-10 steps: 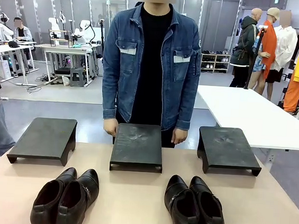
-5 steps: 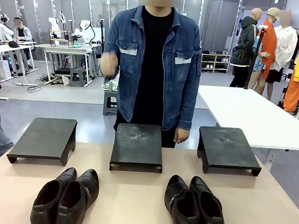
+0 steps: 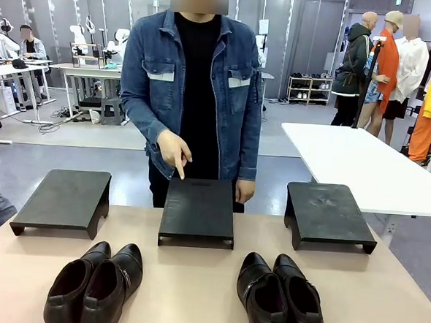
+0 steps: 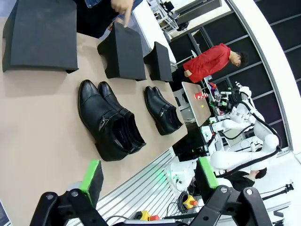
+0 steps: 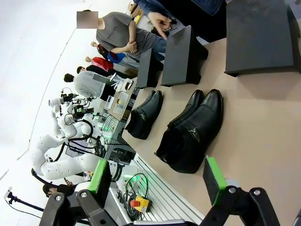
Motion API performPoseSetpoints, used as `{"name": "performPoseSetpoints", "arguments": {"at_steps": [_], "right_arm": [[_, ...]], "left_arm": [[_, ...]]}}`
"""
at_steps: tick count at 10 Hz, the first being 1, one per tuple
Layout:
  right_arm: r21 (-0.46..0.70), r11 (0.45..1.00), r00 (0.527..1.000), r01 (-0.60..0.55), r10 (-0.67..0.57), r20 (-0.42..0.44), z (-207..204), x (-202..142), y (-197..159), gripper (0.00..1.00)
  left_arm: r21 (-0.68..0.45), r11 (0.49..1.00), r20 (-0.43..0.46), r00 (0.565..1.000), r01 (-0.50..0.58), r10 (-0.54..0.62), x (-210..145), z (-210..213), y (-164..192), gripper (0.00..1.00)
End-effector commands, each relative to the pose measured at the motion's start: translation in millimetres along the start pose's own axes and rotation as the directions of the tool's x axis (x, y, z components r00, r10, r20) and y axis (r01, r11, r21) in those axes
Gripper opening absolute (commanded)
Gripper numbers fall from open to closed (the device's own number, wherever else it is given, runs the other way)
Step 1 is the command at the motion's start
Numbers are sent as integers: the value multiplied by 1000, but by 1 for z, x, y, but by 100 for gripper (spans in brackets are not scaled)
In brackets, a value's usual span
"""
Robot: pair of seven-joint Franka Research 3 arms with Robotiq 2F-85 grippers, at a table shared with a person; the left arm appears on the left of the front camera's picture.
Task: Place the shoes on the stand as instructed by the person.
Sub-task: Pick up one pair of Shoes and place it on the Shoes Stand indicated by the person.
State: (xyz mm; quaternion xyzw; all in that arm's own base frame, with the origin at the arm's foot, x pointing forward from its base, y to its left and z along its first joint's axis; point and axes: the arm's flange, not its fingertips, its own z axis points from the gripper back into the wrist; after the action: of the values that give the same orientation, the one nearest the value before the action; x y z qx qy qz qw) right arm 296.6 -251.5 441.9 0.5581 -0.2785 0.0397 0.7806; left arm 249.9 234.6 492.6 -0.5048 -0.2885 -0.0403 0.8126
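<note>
Shoes (image 3: 113,280), glossy black leather, two pairs on tan tabletop (image 3: 193,292): left pair (image 3: 90,289), right pair (image 3: 280,297), near edge. Denim-jacketed person's hand (image 3: 174,150) points down at middle black stand (image 3: 198,212). Left gripper (image 4: 148,174), right gripper (image 5: 156,180) spread wide, empty.

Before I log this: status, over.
Left fingers, right fingers open, empty. Left shoe pair, right shoe pair on table. Person's hand points at middle stand.

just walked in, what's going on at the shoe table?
The person in the denim jacket points a hand at the middle stand of three. The black shoes, a left pair and a right pair, sit untouched on the table, on the robot's side. The left pincer and right pincer are open, holding nothing, back from the shoes.
</note>
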Motion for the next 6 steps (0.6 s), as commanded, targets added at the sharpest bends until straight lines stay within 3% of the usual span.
{"name": "performPoseSetpoints", "arguments": {"at_steps": [1, 6], "right_arm": [[7, 1000, 1000, 0, 0, 3, 1, -1, 0, 100], [7, 1000, 1000, 0, 0, 3, 1, -1, 0, 100]], "left_arm": [[-9, 1000, 4, 1000, 3, -3, -2, 1, 1, 100], [-9, 1000, 4, 1000, 3, -3, -2, 1, 1, 100]]}}
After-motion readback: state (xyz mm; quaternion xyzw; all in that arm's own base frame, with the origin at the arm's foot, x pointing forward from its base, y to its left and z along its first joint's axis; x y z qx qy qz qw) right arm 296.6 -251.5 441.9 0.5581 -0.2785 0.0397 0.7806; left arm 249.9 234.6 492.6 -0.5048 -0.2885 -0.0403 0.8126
